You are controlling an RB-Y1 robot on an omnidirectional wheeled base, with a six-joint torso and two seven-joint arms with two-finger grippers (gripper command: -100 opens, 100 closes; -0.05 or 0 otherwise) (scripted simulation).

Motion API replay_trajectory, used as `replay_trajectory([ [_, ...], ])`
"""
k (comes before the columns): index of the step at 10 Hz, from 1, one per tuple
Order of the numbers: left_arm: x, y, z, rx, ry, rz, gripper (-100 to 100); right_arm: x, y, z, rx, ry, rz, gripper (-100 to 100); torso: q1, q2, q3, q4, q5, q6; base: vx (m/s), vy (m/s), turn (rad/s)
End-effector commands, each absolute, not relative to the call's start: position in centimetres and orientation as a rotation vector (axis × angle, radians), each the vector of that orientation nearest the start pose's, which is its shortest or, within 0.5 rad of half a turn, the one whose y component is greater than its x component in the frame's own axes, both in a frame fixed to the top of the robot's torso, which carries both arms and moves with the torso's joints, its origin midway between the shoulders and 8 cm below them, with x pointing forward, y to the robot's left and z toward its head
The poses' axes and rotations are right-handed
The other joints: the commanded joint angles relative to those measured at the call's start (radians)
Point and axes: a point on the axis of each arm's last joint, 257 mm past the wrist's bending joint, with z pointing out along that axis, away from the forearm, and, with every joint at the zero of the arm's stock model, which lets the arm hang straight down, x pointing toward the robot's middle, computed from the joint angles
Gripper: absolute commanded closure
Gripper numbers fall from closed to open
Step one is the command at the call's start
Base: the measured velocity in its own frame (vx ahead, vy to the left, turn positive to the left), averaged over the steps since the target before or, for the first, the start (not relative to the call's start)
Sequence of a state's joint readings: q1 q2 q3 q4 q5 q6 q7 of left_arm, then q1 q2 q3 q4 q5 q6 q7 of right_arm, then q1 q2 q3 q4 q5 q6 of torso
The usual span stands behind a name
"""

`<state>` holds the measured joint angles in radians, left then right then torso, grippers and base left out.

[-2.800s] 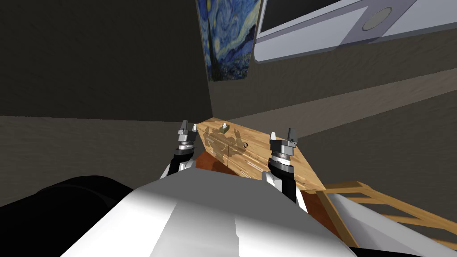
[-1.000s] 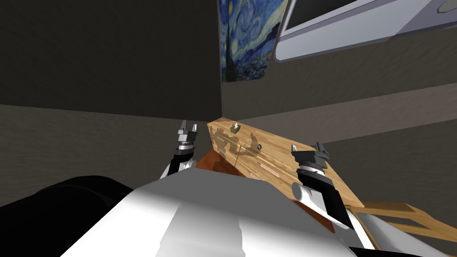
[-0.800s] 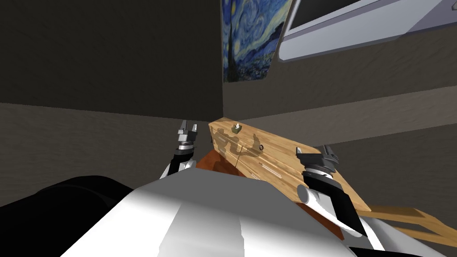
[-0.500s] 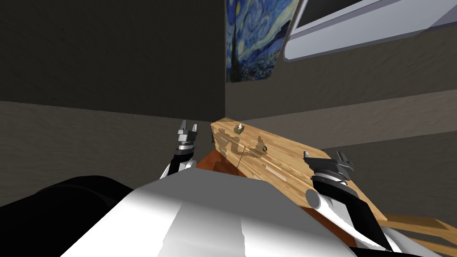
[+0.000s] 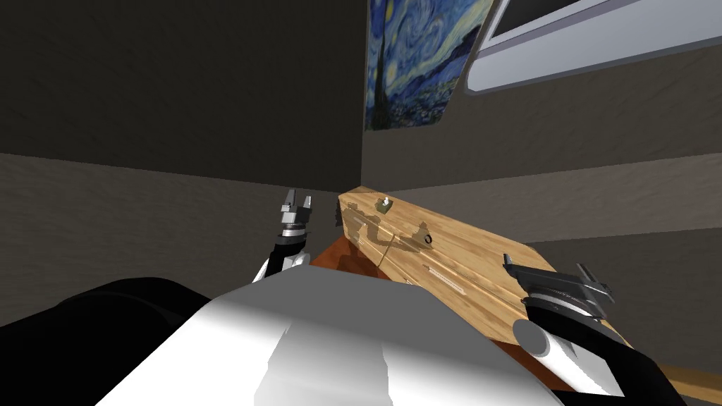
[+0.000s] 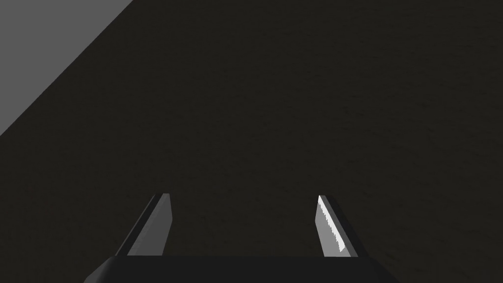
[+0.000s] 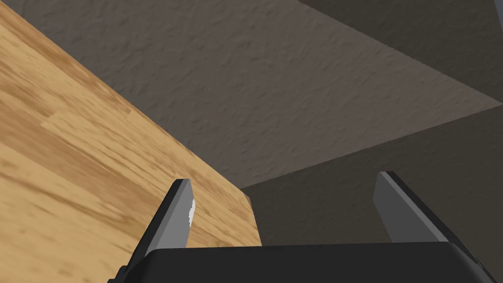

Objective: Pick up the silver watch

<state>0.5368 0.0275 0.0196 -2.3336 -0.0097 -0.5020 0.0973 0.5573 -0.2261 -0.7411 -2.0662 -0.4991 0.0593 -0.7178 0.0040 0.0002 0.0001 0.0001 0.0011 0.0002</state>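
Observation:
A small dark ring-shaped thing, the watch (image 5: 428, 240), lies on the light wooden tabletop (image 5: 479, 268), near its middle. My right gripper (image 5: 545, 265) hangs open over the table's near right end, well short of the watch. In the right wrist view the right gripper (image 7: 285, 184) has nothing between its fingers, with one finger (image 7: 177, 216) over the wooden tabletop (image 7: 73, 172) at its edge and a grey wall beyond. My left gripper (image 5: 297, 201) stands open left of the table, off its far left corner. The left gripper (image 6: 243, 196) faces a dark wall.
A small olive and white object (image 5: 384, 204) sits near the table's far corner. A thin pale drawer handle runs along the front face. A reddish-brown surface (image 5: 338, 257) shows below the table. A blue swirled painting (image 5: 416, 63) hangs in the wall corner.
My right arm has swung right and back toward me, away from the watch, to the table's near right end. My head view has turned left. The left gripper holds still.

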Motion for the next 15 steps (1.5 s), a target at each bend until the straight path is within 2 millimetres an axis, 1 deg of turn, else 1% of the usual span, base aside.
replay_trajectory([
  [1, 33.0, 28.2, 3.7, -0.647, 0.601, -1.362, 0, 24.2, -64.7, -9.9, 1.601, 0.066, 1.274, -100, 0.0, 0.0, 0.0, 0.0, 0.0, 0.0, 0.03, 0.111, 0.102],
  [2, 33.0, 28.2, 3.7, -0.647, 0.6, -1.362, 0, 23.9, -64.9, -9.9, 1.603, 0.055, 1.274, -100, 0.002, -0.001, -0.001, 0.0, 0.0, 0.0, 0.029, 0.085, 0.048],
  [3, 33.0, 28.2, 3.7, -0.647, 0.6, -1.362, 0, 22.2, -66.7, -10.9, 1.654, -0.03, 1.274, -100, 0.001, -0.001, -0.001, 0.0, 0.0, 0.0, 0.043, 0.092, 0.102],
  [4, 33.0, 28.2, 3.7, -0.647, 0.6, -1.362, 0, 21.9, -66.9, -11.0, 1.663, -0.043, 1.274, -100, 0.002, -0.002, -0.001, 0.0, 0.0, 0.0, 0.032, 0.071, 0.051],
  [5, 33.0, 28.2, 3.7, -0.647, 0.601, -1.362, 0, 20.0, -68.6, -11.9, 1.709, -0.131, 1.267, -100, 0.0, -0.001, -0.001, 0.0, 0.0, 0.0, 0.031, 0.078, 0.12],
  [6, 33.0, 28.2, 3.7, -0.647, 0.6, -1.362, 0, 20.0, -68.6, -12.1, 1.718, -0.142, 1.274, -100, 0.001, -0.001, -0.001, 0.0, 0.0, 0.0, 0.04, 0.064, 0.049],
  [7, 33.0, 28.2, 3.7, -0.647, 0.601, -1.362, 0, 18.0, -70.0, -12.9, 1.755, -0.229, 1.27, -100, 0.0, -0.002, -0.001, 0.0, 0.0, 0.0, 0.054, 0.075, 0.099],
  [8, 33.0, 28.2, 3.7, -0.647, 0.601, -1.362, 0, 18.0, -70.0, -13.2, 1.77, -0.242, 1.273, -100, 0.0, -0.002, -0.001, -0.001, 0.0, 0.0, 0.053, 0.061, 0.052],
  [9, 33.0, 28.2, 3.7, -0.647, 0.601, -1.362, 0, 16.1, -71.2, -14.1, 1.804, -0.331, 1.271, -100, 0.0, -0.003, -0.002, -0.001, 0.0, 0.0, 0.066, 0.079, 0.112],
  [10, 33.0, 28.2, 3.7, -0.647, 0.601, -1.362, 0, 16.1, -71.2, -14.4, 1.818, -0.342, 1.272, -100, 0.001, -0.003, -0.002, -0.001, 0.0, 0.0, 0.045, 0.066, 0.051],
  [11, 33.0, 28.2, 3.7, -0.647, 0.601, -1.362, 0, 14.3, -72.2, -15.2, 1.848, -0.43, 1.272, -100, 0.0, -0.002, -0.001, -0.001, 0.0, 0.0, 0.056, 0.074, 0.124],
  [12, 33.0, 28.2, 3.7, -0.647, 0.601, -1.362, 0, 14.3, -72.1, -15.6, 1.863, -0.44, 1.269, -100, 0.0, -0.003, -0.002, -0.001, 0.0, 0.0, 0.054, 0.059, 0.041],
  [13, 33.0, 28.2, 3.7, -0.647, 0.601, -1.362, 0, 12.6, -72.9, -16.3, 1.889, -0.529, 1.271, -100, 0.0, -0.003, -0.002, -0.001, 0.0, 0.0, 0.082, 0.067, 0.101],
  [14, 33.0, 28.2, 3.7, -0.647, 0.601, -1.362, 0, 12.6, -72.8, -16.7, 1.905, -0.536, 1.265, -100, 0.0, -0.004, -0.002, -0.001, 0.0, 0.0, 0.071, 0.052, 0.057],
  [15, 33.0, 28.2, 3.7, -0.647, 0.601, -1.362, 0, 11.0, -73.3, -17.5, 1.929, -0.624, 1.266, -100, -0.001, -0.004, -0.002, -0.001, 0.0, 0.0, 0.065, 0.061, 0.109],
])
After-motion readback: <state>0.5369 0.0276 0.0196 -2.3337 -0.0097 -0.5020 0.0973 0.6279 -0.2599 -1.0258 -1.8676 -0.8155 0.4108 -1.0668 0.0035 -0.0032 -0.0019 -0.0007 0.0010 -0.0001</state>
